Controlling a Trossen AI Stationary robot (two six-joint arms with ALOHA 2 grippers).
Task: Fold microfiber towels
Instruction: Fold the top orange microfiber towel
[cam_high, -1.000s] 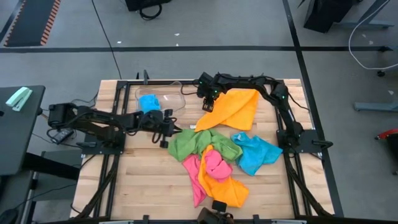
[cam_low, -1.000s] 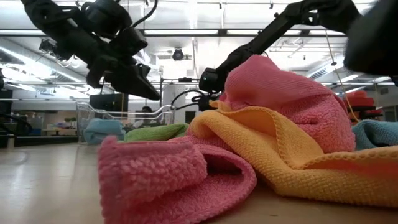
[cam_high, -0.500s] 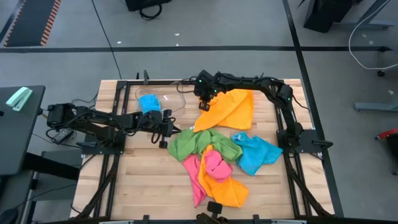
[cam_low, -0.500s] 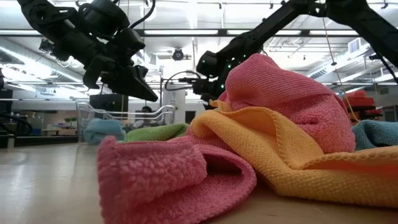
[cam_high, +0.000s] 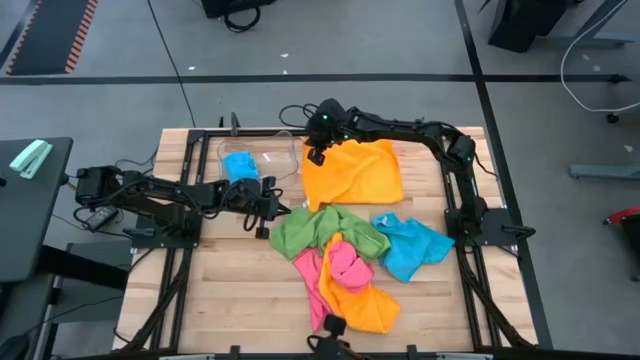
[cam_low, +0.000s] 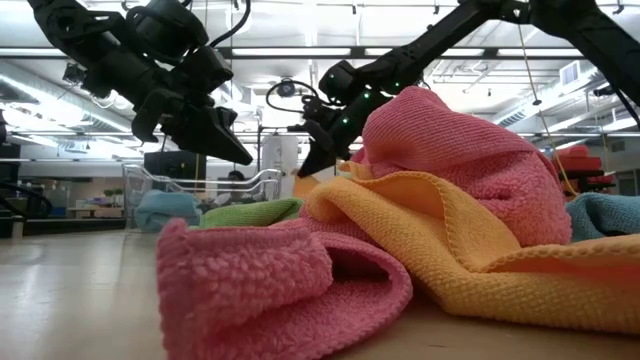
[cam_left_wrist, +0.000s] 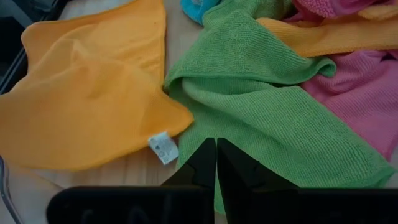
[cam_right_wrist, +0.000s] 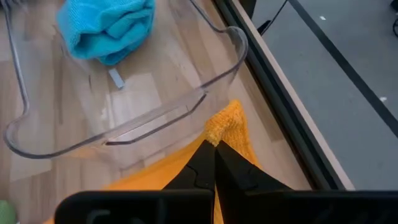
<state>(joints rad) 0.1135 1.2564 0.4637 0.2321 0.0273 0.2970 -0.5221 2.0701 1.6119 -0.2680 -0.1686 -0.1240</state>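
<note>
right wrist view: right hand (cam_right_wrist: 214, 147) clamped on orange towel (cam_right_wrist: 231, 127) beside clear bin (cam_right_wrist: 186, 106).

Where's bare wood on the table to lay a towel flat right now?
Free: the front-left wood, between the left arm and the towel pile, and a smaller strip at front right past the blue towel. Crowded: the middle, heaped with the green towel, pink towel and orange ones, and the back, taken by the clear bin and the orange towel in the right tool.

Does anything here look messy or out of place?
Yes: green, pink, orange and blue towels lie crumpled in an overlapping heap mid-table. One orange towel lies spread apart, its corner pinched by the right claw beside the clear bin.
</note>
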